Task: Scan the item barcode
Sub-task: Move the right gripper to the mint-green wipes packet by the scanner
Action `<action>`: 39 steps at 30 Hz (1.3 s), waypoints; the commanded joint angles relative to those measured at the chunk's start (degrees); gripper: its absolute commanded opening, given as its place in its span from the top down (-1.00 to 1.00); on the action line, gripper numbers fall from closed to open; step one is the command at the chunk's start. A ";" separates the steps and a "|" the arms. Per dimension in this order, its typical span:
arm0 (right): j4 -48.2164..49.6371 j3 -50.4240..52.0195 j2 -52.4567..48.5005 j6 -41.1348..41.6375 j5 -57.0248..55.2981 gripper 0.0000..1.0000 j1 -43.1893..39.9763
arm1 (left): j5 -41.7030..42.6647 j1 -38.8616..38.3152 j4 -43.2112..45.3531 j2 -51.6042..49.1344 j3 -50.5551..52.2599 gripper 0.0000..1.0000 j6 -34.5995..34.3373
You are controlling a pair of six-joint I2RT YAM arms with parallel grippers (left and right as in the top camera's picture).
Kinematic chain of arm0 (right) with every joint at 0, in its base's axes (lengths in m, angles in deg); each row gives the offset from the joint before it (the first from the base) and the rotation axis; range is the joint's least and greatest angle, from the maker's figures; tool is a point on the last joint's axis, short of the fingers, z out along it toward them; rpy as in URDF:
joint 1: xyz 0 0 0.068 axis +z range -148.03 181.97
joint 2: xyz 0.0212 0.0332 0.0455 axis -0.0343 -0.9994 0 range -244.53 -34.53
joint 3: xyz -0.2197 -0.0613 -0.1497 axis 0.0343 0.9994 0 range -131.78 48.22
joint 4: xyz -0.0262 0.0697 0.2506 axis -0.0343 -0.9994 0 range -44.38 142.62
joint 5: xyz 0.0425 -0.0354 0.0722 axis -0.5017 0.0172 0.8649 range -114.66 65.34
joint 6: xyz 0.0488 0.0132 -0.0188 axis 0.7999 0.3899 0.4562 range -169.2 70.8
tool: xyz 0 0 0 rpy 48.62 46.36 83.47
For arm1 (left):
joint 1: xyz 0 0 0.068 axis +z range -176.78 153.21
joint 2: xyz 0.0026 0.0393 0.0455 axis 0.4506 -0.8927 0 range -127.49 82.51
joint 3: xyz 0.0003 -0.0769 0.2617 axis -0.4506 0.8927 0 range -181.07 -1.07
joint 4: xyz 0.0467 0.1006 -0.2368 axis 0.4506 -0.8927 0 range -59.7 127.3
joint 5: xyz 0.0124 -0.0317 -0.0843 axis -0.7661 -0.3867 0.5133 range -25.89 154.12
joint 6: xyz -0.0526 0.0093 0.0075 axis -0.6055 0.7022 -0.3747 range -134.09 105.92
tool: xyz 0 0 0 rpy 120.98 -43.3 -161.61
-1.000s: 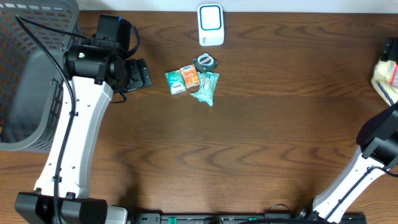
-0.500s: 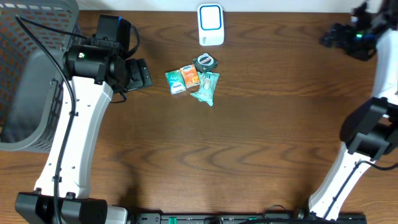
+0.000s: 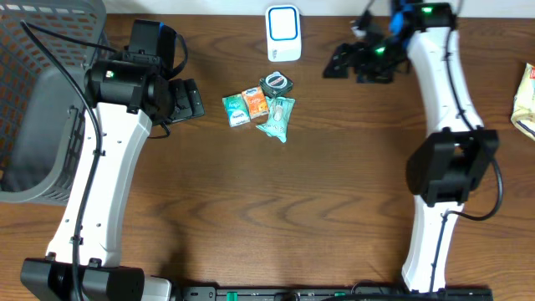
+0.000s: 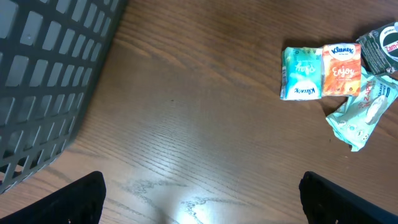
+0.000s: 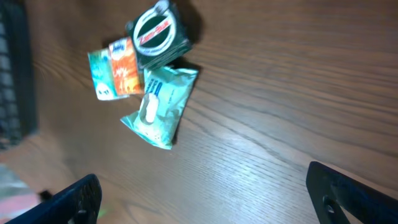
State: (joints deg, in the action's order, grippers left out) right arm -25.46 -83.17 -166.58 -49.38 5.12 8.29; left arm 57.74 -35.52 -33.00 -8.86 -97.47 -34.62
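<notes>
A small cluster of items lies at the table's back centre: a teal tissue pack (image 3: pixel 236 109), an orange tissue pack (image 3: pixel 255 104), a dark square box (image 3: pixel 276 84) and a pale green wipes pouch (image 3: pixel 277 117). Behind them stands a white scanner (image 3: pixel 283 33) with a blue outline. My left gripper (image 3: pixel 194 100) hangs open left of the cluster, holding nothing. My right gripper (image 3: pixel 336 65) is open and empty, to the right of the box. In the left wrist view the teal pack (image 4: pixel 301 73) and orange pack (image 4: pixel 341 69) lie at upper right. In the right wrist view the box (image 5: pixel 158 34) and pouch (image 5: pixel 160 106) lie at upper left.
A grey mesh basket (image 3: pixel 33 100) fills the far left; its wall (image 4: pixel 43 81) also shows in the left wrist view. A yellowish bag (image 3: pixel 525 100) lies at the right edge. Bare brown wood spans the table's front half.
The right arm has swung in from the right edge to the back centre, its gripper now close to the items. The left arm has not moved.
</notes>
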 commanded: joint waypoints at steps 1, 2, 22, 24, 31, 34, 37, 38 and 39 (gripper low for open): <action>0.63 -0.07 -0.33 0.61 -5.84 -0.99 5.01 | -0.74 0.15 -0.17 0.39 -0.52 -0.95 0.57; 0.96 -0.07 -0.35 0.61 -6.32 -0.99 6.51 | -0.74 0.15 -0.17 0.39 -0.52 -0.95 0.57; 7.17 -0.07 -0.37 1.86 -13.99 -0.99 27.76 | -0.74 0.15 -0.17 0.39 -0.52 -0.96 0.57; 6.95 -0.07 -0.37 1.86 -14.01 -0.99 28.55 | -0.74 0.15 -0.17 0.39 -0.52 -0.96 0.57; 6.71 -0.07 -0.42 1.90 -14.91 -0.99 29.94 | -0.74 0.15 -0.17 0.39 -0.52 -0.95 0.55; 6.51 -0.07 -0.42 4.52 -16.65 -0.98 29.88 | -0.74 0.15 -0.17 0.39 -0.52 -0.96 0.55; 6.51 -0.07 -0.42 5.77 -18.64 -0.98 29.75 | -0.74 0.15 -0.17 0.39 -0.52 -0.95 0.57; 6.49 -0.07 -0.42 5.77 -18.99 -0.99 29.75 | -0.74 0.15 -0.17 0.39 -0.52 -0.95 0.55; 6.29 -0.07 -0.42 5.75 -19.41 -0.99 29.64 | -0.74 0.15 -0.17 0.39 -0.52 -0.95 0.57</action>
State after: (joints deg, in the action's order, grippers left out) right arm -18.75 -83.17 -166.58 -45.30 -11.79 37.93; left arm 57.74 -35.52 -33.00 -8.86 -97.47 -34.62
